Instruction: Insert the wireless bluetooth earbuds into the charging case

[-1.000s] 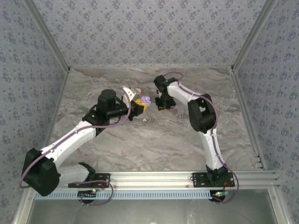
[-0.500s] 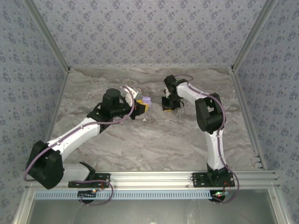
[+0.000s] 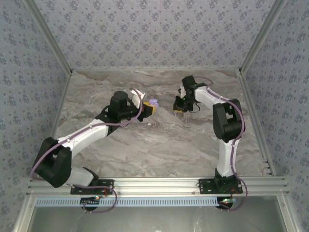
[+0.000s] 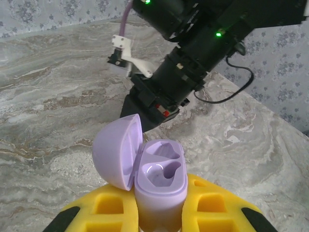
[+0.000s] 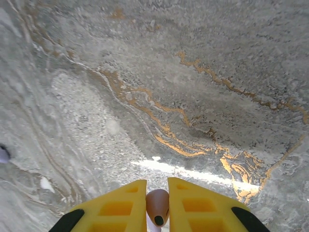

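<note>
Toward the far edge of the marbled worktop (image 3: 159, 150), near its middle, two robot arms face each other with their tools close but not touching. Just left of centre, the left gripper (image 3: 148, 109) is clamped on a lilac charging case (image 4: 160, 181), which stands upright between its yellow fingers (image 4: 212, 205). The lid (image 4: 116, 152) is swung wide open on its hinge to one side, and the two moulded wells in the body face upward. Just right of centre, the right gripper (image 3: 179, 109) points down at the worktop, its own yellow fingers (image 5: 203, 205) drawn together on a single pale pink earbud (image 5: 157, 205) with a dark opening in its side; the earbud is pinched between the tips and held clear of the case. From the left wrist, the dark body of the right arm (image 4: 193, 63) looms behind the open case. A tiny lilac bit (image 5: 2, 154) and a white fleck (image 5: 46, 184) lie apart from each other on the worktop off to one side of the right gripper; what they are is too small to tell
</note>
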{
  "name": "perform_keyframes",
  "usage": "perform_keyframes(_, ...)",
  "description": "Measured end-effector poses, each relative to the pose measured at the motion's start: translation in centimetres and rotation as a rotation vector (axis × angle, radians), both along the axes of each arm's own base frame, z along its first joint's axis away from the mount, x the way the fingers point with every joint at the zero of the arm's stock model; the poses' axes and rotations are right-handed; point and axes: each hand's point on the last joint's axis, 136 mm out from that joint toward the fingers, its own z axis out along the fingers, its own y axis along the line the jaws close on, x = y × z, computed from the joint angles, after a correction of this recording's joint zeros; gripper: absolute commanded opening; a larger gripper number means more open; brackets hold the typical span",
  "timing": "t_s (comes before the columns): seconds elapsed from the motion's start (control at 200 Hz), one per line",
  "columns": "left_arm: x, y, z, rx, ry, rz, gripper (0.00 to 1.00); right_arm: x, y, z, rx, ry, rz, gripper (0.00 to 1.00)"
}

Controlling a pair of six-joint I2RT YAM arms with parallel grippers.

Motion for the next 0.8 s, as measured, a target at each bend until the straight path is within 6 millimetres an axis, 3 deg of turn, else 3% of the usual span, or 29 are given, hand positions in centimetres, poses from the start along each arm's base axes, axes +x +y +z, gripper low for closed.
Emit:
perform_keyframes(0.38,1.6,-0.7,-1.7,-0.023,0.025,0.059,0.09,-0.3,0.7,4.4,0.149,-0.110,-0.002,0.15)
perform_keyframes(0.8,2.1,-0.8,-2.0,-0.113,0.032,0.097,0.11,-0.6,2.6,13.7,0.351,-0.318,0.043,0.16)
